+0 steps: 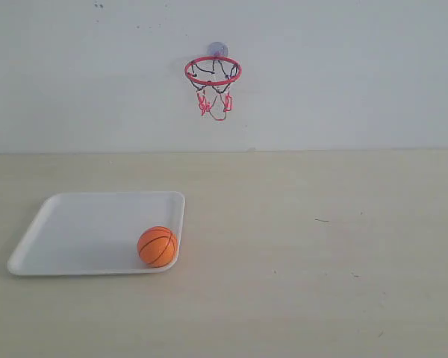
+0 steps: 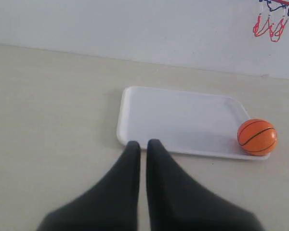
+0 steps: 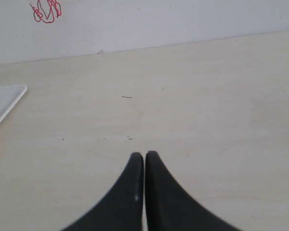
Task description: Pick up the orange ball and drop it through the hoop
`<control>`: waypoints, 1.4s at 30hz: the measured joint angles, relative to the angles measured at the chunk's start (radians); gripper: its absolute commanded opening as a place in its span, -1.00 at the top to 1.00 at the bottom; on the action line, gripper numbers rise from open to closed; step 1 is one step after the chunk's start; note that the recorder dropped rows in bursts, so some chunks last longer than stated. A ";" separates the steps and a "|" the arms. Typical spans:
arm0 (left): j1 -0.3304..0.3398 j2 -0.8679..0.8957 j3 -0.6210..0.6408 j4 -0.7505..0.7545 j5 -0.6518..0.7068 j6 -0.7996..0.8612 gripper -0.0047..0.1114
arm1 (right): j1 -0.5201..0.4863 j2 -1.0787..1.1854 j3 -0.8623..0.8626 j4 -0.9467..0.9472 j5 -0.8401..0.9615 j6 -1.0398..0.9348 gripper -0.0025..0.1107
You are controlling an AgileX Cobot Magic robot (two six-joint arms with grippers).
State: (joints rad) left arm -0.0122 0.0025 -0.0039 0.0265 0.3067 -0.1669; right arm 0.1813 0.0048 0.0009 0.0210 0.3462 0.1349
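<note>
The orange ball [image 1: 157, 246] with black seams rests in the near right corner of a white tray [image 1: 82, 224]; the left wrist view also shows the ball [image 2: 257, 137] on the tray [image 2: 178, 120]. The hoop [image 1: 213, 72], a red ring with black-and-red net on a suction cup, hangs on the back wall. My left gripper [image 2: 142, 144] is shut and empty, held above the table, well short of the tray and well away from the ball. My right gripper [image 3: 144, 156] is shut and empty over bare table. Neither gripper shows in the exterior view.
The pale wooden table [image 1: 321, 246] runs back to a white wall [image 1: 343, 74]. A corner of the tray [image 3: 7, 98] and the net's red strings [image 3: 45, 10] show in the right wrist view. The net [image 2: 272, 21] also shows in the left wrist view.
</note>
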 measured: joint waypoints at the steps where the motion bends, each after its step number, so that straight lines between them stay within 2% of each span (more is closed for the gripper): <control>1: 0.000 0.000 0.000 0.000 0.000 0.002 0.85 | 0.000 0.000 0.000 0.000 0.000 0.000 0.96; 5: 0.000 0.000 -0.032 -0.027 0.010 0.002 0.85 | 0.000 0.000 0.000 0.000 0.000 0.000 0.96; 12: 0.000 -0.003 -0.248 -0.056 0.004 -0.022 0.85 | 0.000 0.000 0.000 0.000 0.000 0.000 0.96; 16: 0.000 -0.003 -0.328 -0.057 -0.006 -0.035 0.85 | 0.000 0.000 0.000 0.000 0.000 0.000 0.96; 24: 0.000 -0.003 -0.344 -0.061 -0.107 -0.040 0.85 | 0.000 0.000 0.000 0.000 0.000 0.000 0.96; 33: 0.000 0.003 -0.344 -0.061 -0.307 -0.083 0.85 | 0.000 0.000 0.000 0.000 0.000 0.000 0.96; 37: 0.000 0.121 -0.365 -0.061 -0.307 -0.140 0.85 | 0.000 0.000 0.000 0.000 0.000 0.000 0.96; 42: 0.000 0.408 -0.473 -0.072 -0.104 -0.123 0.85 | 0.000 0.000 0.000 0.000 0.000 0.000 0.96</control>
State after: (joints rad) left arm -0.0122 0.4104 -0.4769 -0.0458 0.2022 -0.2897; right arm 0.1813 0.0048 0.0009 0.0210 0.3462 0.1349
